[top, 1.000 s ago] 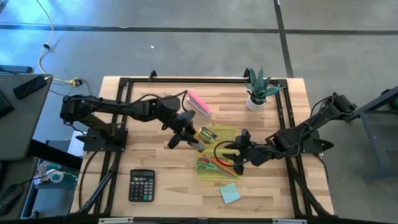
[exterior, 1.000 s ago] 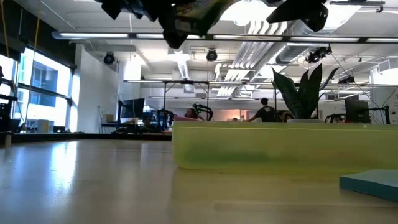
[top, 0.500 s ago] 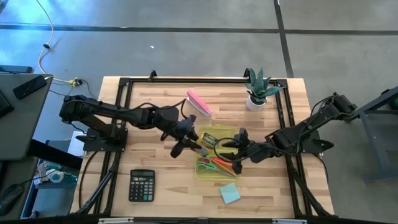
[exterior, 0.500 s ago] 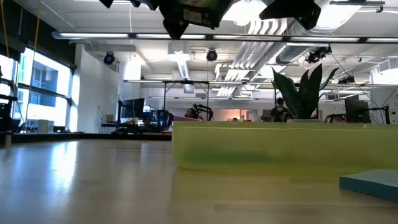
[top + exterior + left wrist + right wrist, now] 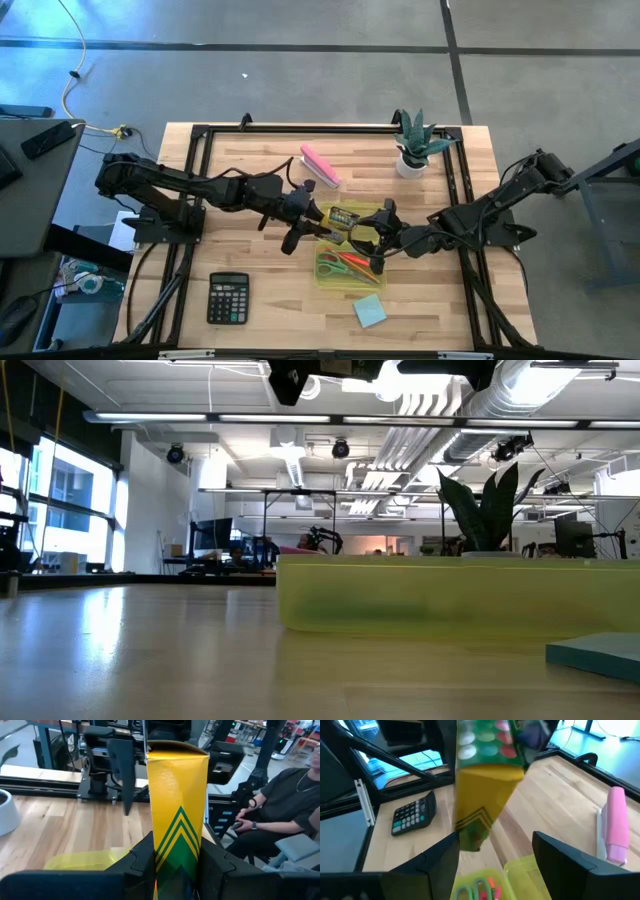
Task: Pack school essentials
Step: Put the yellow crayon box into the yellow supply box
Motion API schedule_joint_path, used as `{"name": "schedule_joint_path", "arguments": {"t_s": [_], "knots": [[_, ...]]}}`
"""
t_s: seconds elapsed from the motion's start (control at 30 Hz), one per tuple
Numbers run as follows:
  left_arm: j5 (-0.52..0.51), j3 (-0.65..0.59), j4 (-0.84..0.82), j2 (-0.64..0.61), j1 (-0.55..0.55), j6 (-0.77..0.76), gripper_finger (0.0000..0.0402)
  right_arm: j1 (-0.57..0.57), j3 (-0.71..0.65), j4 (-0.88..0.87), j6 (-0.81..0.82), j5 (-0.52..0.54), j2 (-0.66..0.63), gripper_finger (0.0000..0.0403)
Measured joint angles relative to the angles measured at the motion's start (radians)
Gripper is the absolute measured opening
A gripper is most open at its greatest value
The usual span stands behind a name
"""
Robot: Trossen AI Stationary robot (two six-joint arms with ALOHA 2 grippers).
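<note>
I've got the yellow-and-green crayon box pinched between my left gripper's fingers, closed snug on its lower end, and it stands up tall past them in my wrist view. From above, I'm holding it over the far edge of the yellow tray, with the box stretching out from my fingertips toward my right gripper. That one sits just across from me, fingers spread wide, nothing in them, and in its own wrist view the box hangs right out in front of the gap. Here's the worry: my grip is on one end only, so the long free end could swing or slip if I jolt, and the box could drop crooked onto the green-handled scissors and orange-red pens already lying in the tray. If the right gripper closes off-centre it could twist the carton out of my hold, or crush the thin card. The two grippers are also very near each other, so a careless move risks a knock. The light blue note pad lies on the table just in front of the tray, unpacked, well apart from both grippers.
</note>
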Motion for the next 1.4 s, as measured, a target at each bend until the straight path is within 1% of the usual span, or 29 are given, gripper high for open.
{"name": "schedule_joint_path", "arguments": {"t_s": [0.2,0.37,0.47,0.63,0.73,0.83,1.03,1.13,1.23,1.4], "knots": [[-0.056,0.0,0.021,-0.001,-0.017,-0.002,0.0092,-0.008,0.0,0.051,-0.064,-0.001,0.0,0.0241],[-0.064,0.0,0.037,0.0,-0.02,-0.002,0.0092,-0.012,0.0,0.081,-0.084,-0.041,0.0,0.0241],[-0.065,0.0,0.054,0.0,-0.019,-0.002,0.0092,-0.011,0.0,0.116,-0.096,-0.036,0.0,0.0241],[-0.064,0.0,0.067,0.0,-0.02,-0.002,0.0092,-0.031,0.0,0.208,-0.17,-0.03,0.0,0.024],[-0.064,0.0,0.073,0.0,-0.02,0.002,0.0092,-0.036,0.0,0.219,-0.178,-0.033,0.0,0.0236],[-0.064,0.0,0.076,0.0,-0.019,0.009,0.0092,-0.046,0.0,0.219,-0.178,-0.033,0.0,0.0214],[-0.071,0.0,0.075,0.0,-0.018,0.009,0.0092,-0.064,0.0,0.218,-0.18,-0.049,0.0,0.0146],[-0.071,0.0,0.075,0.0,-0.017,0.009,0.0092,-0.064,0.0,0.217,-0.18,-0.048,0.0,0.0119],[-0.072,0.0,0.075,0.0,-0.017,0.01,0.0092,-0.063,0.0,0.217,-0.18,-0.051,0.0,0.0105],[-0.092,0.0,0.074,0.0,-0.019,-0.002,0.0092,-0.064,0.0,0.216,-0.168,-0.063,0.0,0.0103]]}}
